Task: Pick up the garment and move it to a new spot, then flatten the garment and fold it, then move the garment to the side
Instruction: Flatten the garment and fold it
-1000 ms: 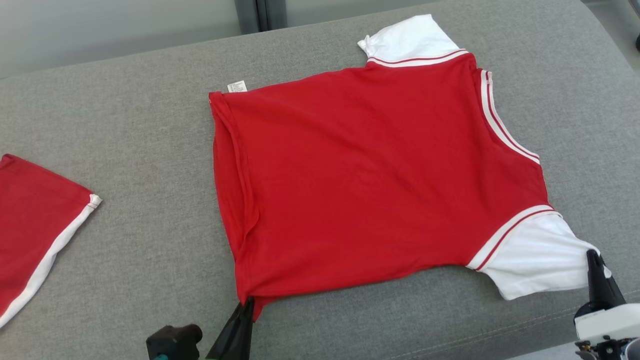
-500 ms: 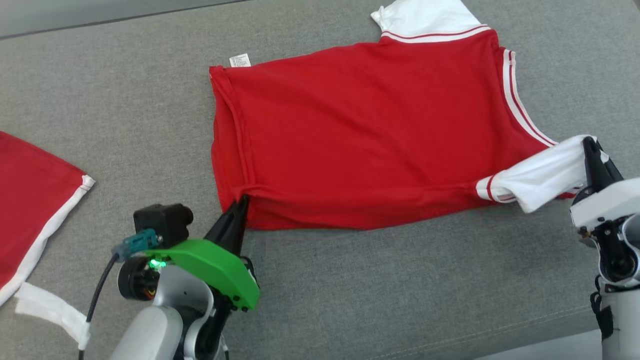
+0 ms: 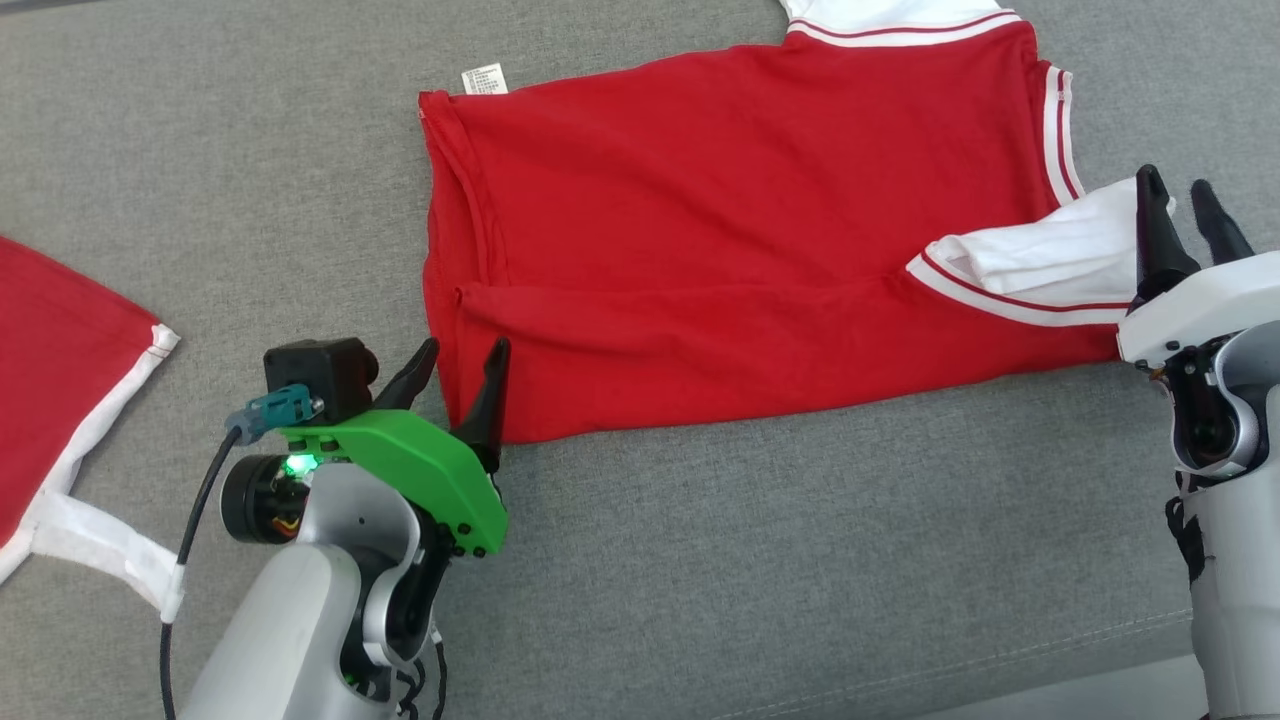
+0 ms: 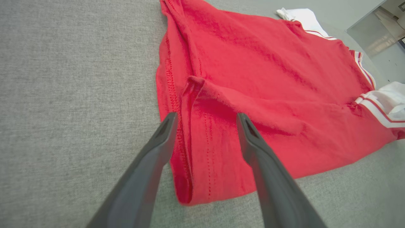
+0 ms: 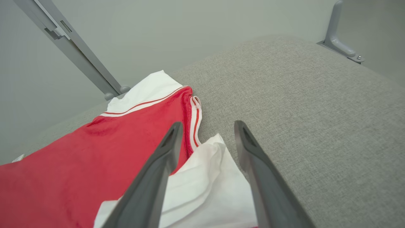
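The garment is a red shirt with white sleeves, spread on the grey cushion. Its near strip is folded back over the body, and the near white sleeve lies folded onto the red. My left gripper is open over the folded hem corner, one finger on each side of that edge. In the left wrist view the left gripper holds nothing above the red fabric. My right gripper is open at the sleeve's end. In the right wrist view its fingers straddle the white sleeve without gripping it.
A second red garment with white trim lies at the cushion's left edge. A white label sticks out at the shirt's far hem corner. The cushion's front seam runs near the lower right. Grey metal posts stand behind.
Both grippers carried the near edge and sleeve away from me, folding them over the shirt, then opened and let go. The head camera has tilted down.
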Tool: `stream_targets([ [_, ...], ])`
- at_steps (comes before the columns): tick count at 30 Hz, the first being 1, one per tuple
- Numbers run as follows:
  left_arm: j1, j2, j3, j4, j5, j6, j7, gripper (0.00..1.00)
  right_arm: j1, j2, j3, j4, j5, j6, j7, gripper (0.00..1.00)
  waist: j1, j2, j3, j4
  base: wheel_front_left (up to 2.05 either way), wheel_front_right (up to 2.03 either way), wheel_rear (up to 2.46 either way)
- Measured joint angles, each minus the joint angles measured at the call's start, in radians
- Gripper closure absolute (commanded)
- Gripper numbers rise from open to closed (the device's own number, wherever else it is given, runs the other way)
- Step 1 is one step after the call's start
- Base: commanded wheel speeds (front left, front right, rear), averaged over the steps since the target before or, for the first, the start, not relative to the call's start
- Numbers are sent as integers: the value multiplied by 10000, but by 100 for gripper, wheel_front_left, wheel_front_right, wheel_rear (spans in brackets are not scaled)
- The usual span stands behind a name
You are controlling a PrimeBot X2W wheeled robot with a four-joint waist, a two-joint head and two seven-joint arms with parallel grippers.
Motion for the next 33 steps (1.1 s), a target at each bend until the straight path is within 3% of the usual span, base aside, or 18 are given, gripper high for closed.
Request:
stream_targets([
  [5,855,100,92,-610,-130,130,-163,0,579,-468,178,-449,194,0,-301,0,0,0,-195,-46,0,0,0],
  [12,1285,197,-96,-656,-155,213,0,0,1955,-1315,777,-700,-230,0,566,0,0,0,70,-66,0,0,0],
  [20,896,69,-238,-163,-420,-153,163,0,1913,-1392,1246,-418,-4,8,1294,0,0,0,539,-22,0,0,0],
  [21,849,21,-240,-67,-539,-201,174,22,1870,-1417,1246,-347,-2,8,1296,0,0,0,570,-9,0,0,0],
  [22,781,15,-272,23,-566,-288,209,50,1815,-1452,1256,-270,-2,10,1321,17,0,0,580,9,0,0,0],
  [23,737,13,-291,86,-566,-339,211,67,1747,-1475,1269,-209,12,12,1354,58,0,0,579,21,0,0,0],
  [24,702,-6,-309,167,-629,-435,209,100,1679,-1509,1289,-128,69,12,1383,74,0,0,569,31,0,0,0],
  [25,663,-13,-360,238,-663,-545,217,100,1621,-1551,1352,-42,125,12,1383,100,0,0,549,39,0,0,0],
  [33,1358,138,-481,-82,-974,-796,251,100,1808,-2351,1735,257,830,23,1574,100,0,0,32,91,0,0,0],
])
